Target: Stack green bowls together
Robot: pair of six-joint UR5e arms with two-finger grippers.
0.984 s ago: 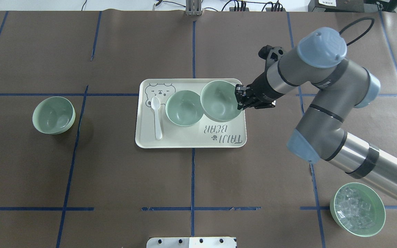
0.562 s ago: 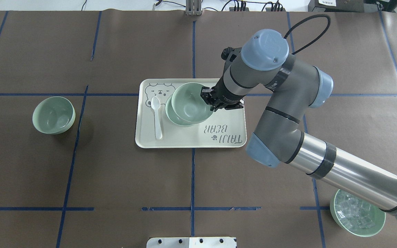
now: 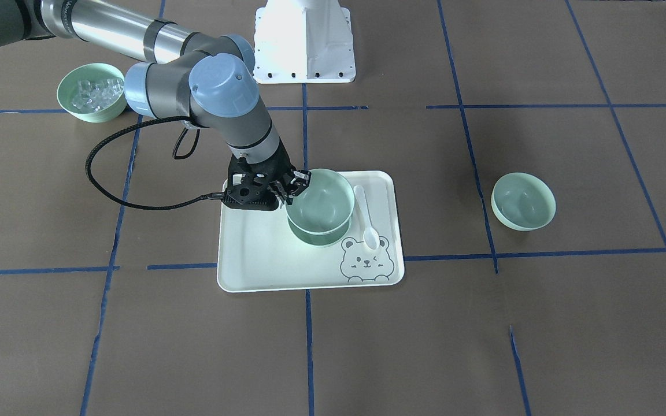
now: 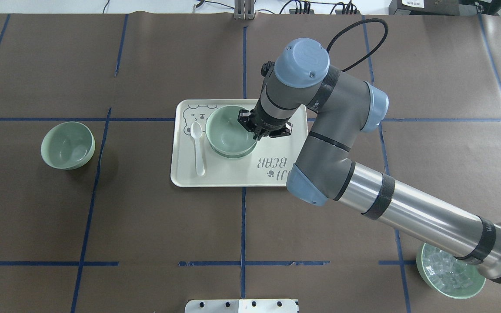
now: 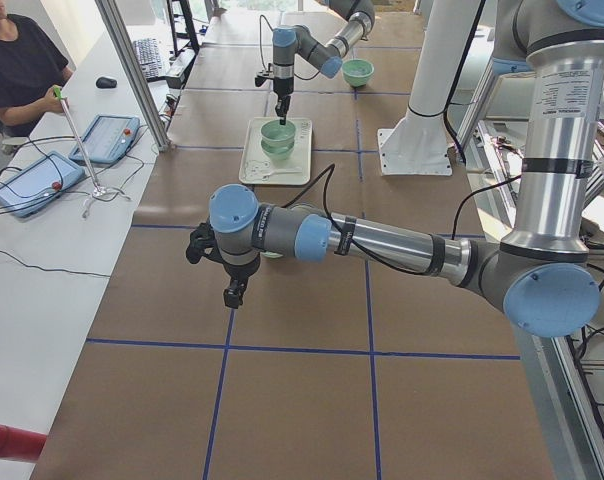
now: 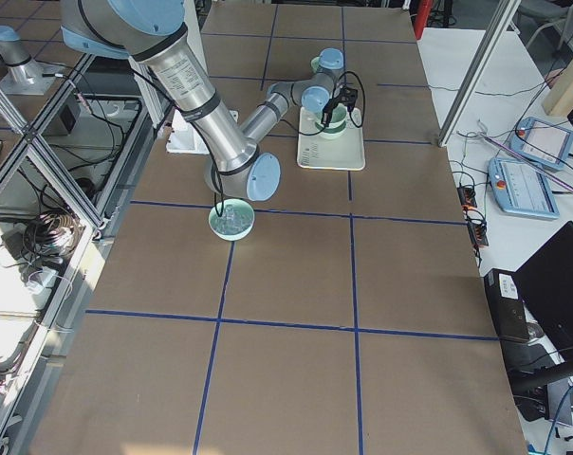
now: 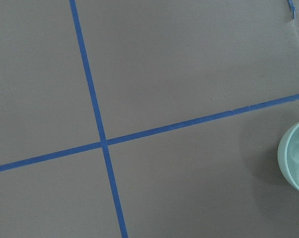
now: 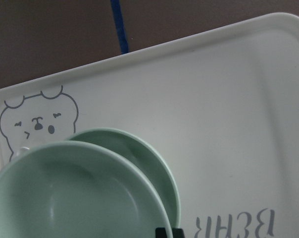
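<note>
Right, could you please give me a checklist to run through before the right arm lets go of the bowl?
1. Right tool shut on the rim of the held pale mint-green plastic bowl: ok.
2. Held bowl over the second mint-green bowl on the cream rectangular tray: ok, slightly off-centre.
3. Held bowl fully seated in it: cannot tell.
4. Third mint-green bowl in the stack: not ok, it sits alone off the tray.
5. Left tool open or shut: cannot tell.

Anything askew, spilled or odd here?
Nothing spilled or damaged. The top bowl, pinched at its rim by the right gripper, is slightly off-centre over the bowl beneath it on the tray; a third bowl stands apart, off the tray.
</note>
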